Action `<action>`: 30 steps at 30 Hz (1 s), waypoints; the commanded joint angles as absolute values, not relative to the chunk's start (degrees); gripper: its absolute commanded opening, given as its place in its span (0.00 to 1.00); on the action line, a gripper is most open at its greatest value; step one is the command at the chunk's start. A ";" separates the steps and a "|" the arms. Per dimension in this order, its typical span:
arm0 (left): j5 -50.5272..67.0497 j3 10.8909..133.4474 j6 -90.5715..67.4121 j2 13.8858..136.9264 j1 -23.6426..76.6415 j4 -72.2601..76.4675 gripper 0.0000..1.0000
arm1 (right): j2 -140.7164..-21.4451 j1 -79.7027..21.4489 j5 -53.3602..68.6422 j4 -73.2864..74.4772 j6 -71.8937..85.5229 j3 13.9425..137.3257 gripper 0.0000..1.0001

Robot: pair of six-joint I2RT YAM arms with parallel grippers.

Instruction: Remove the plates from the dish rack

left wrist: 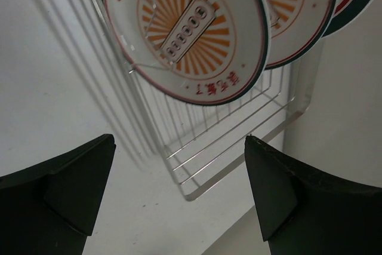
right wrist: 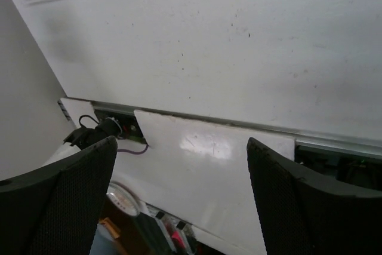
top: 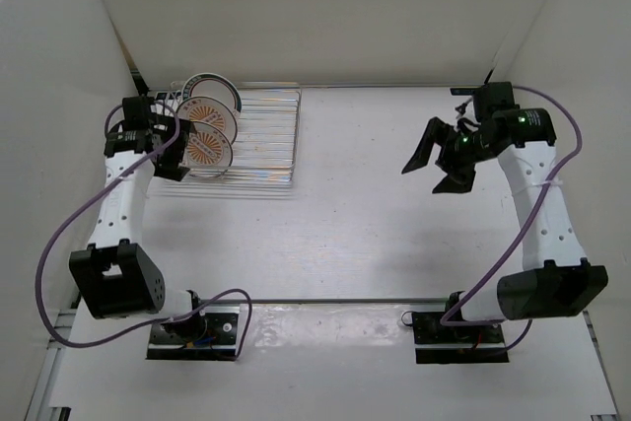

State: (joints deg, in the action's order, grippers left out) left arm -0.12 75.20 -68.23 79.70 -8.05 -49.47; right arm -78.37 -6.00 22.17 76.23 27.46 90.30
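we are holding our left gripper (left wrist: 179,144) wide beside the plates (top: 208,135) in the dish rack (top: 268,135), right gripper (top: 438,169) gaping empty

Red characters run round the rim of the sunburst plate (left wrist: 185,34) above the fingertips of your left gripper (left wrist: 179,138), and on the second plate (left wrist: 298,16) up-right of them. You cannot read either set.

Bright, even light; the dish rack (left wrist: 239,129) casts soft streaked shadows.

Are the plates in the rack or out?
In. Three plates stand on edge in the rack, at its left end.
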 commanded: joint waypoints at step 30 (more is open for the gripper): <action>11.51 92.29 -69.35 105.12 -11.16 -42.81 0.73 | -88.77 -4.75 20.65 87.45 18.02 98.18 0.90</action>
State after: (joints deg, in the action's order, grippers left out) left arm 10.00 92.77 -70.30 106.41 -10.76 -44.03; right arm -91.42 -5.26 20.99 76.62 19.16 98.61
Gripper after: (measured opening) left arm 0.744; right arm 0.905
